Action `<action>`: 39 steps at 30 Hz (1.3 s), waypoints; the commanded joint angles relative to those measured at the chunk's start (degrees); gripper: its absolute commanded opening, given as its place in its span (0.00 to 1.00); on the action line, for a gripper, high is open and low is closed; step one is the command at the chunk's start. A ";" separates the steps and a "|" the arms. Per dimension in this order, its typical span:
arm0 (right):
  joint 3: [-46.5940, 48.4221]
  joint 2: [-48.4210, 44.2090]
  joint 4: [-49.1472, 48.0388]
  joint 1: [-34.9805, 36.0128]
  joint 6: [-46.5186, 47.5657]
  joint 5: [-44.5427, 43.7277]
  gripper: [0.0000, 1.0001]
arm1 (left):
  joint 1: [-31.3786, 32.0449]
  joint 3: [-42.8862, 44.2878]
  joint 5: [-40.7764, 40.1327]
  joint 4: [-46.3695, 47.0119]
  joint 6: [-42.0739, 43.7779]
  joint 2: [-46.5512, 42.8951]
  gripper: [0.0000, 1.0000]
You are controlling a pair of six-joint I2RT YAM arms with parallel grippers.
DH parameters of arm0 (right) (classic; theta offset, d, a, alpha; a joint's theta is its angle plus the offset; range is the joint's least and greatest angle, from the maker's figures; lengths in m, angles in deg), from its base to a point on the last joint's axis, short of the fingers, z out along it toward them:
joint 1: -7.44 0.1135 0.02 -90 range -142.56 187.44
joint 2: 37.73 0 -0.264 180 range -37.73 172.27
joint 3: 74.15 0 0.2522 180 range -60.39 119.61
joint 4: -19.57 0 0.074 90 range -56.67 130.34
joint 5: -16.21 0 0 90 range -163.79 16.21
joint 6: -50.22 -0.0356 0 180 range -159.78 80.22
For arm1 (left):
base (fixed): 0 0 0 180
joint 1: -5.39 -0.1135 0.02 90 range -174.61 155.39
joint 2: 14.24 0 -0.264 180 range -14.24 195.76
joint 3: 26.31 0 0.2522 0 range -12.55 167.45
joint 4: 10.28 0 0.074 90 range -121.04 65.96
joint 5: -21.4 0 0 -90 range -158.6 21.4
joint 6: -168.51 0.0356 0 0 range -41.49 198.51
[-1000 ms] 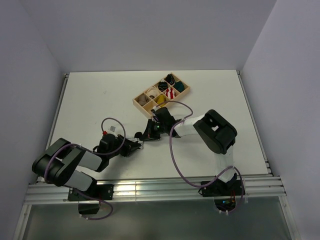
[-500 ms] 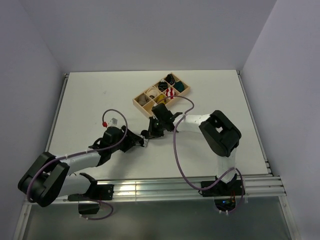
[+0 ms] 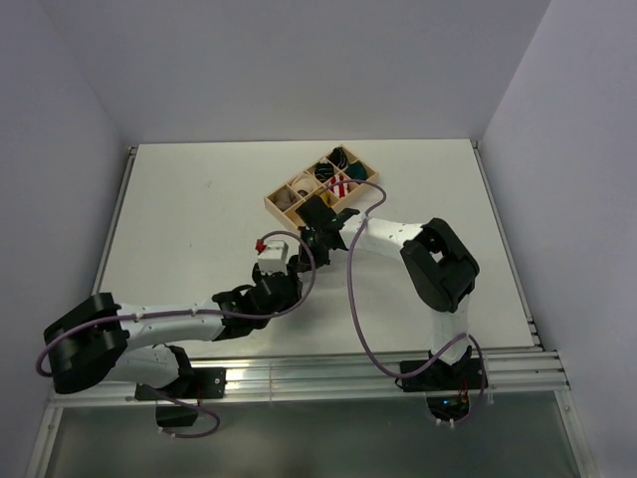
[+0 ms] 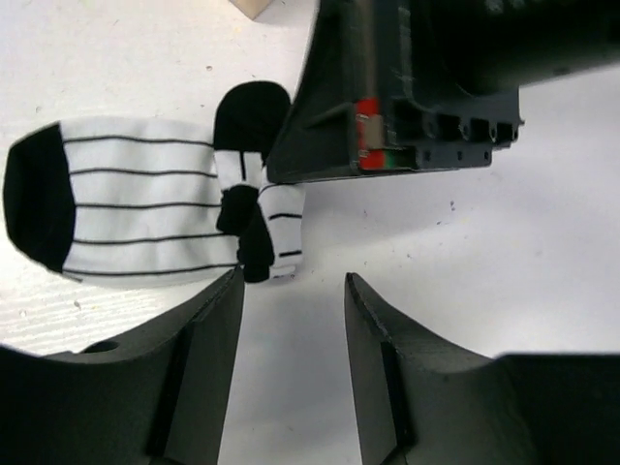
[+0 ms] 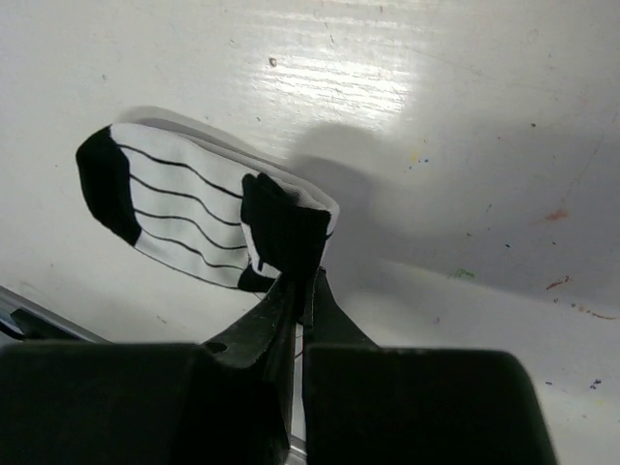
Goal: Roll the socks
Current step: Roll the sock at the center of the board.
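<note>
Centrally, a white black-striped sock [image 4: 145, 208] is laid flat on the counter [image 4: 504, 252], its folded black end pinched by the clenched right hand [image 5: 298, 279]; the left hand [image 4: 291, 283] is held released just beside it.

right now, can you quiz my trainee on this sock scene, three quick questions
1. Which gripper pinches the striped sock?
2. True or false: the left gripper has its jaws apart with nothing between them.
3. The part of the sock caught in the pinch is: A red, B black, C yellow.

Key: 1 the right gripper; 2 true; 3 B.
</note>
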 commanded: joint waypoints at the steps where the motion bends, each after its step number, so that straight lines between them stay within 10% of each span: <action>1: 2.20 0.88 3.22 0.52 -0.59 -0.22 0.00 | 3.26 4.40 -8.83 3.33 8.22 5.47 0.50; 39: -0.78 1.41 -0.73 -0.70 -2.35 8.39 0.00 | 1.51 14.08 -9.55 -5.10 3.22 25.53 0.41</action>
